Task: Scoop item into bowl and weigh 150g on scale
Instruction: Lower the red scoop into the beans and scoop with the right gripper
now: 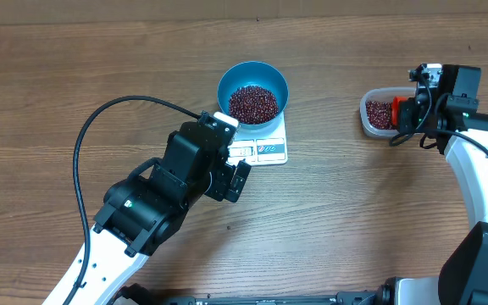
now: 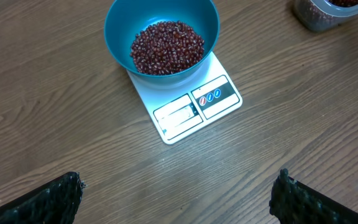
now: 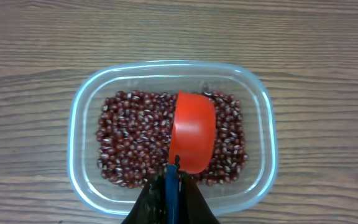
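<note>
Blue bowl (image 1: 227,80) of beans (image 1: 253,102) on the scale (image 1: 269,149); red scoop (image 3: 193,130) over the tub (image 3: 79,124).
We see the left hand (image 2: 178,198) spread wide and empty, hovering just short of the scale's display edge. Well to the right, the right hand (image 3: 171,186) pinches the scoop's handle; the scoop points straight away from it, above the remaining beans (image 3: 123,143). The bowl lies leftward across the counter (image 1: 74,68) from this hand, which we judge must carry the next load. The scale's reading is illegible, and we cannot tell if the scoop is loaded.
</note>
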